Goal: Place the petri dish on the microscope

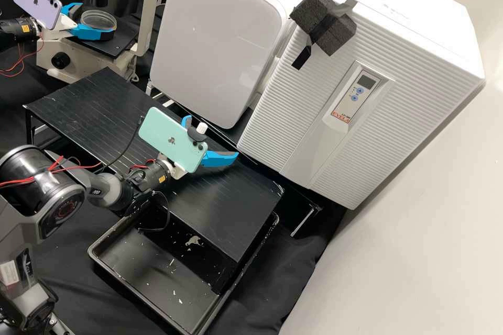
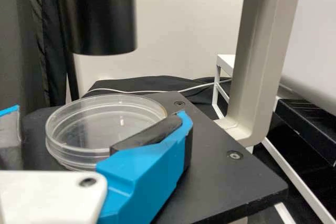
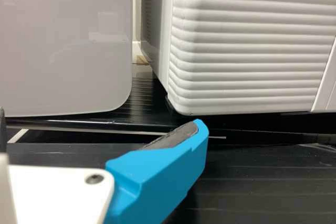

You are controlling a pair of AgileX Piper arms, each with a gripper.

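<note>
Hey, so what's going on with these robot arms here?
The left tool is at the microscope, open around a clear dish. The dish looks to be resting on the stage, with one finger right up against it and the other standing apart. The right tool is open over the black stand, holding nothing.

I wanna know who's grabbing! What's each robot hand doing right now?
Left hand: open around the clear dish, not squeezing it.
Right hand: open, holding nothing.
</note>
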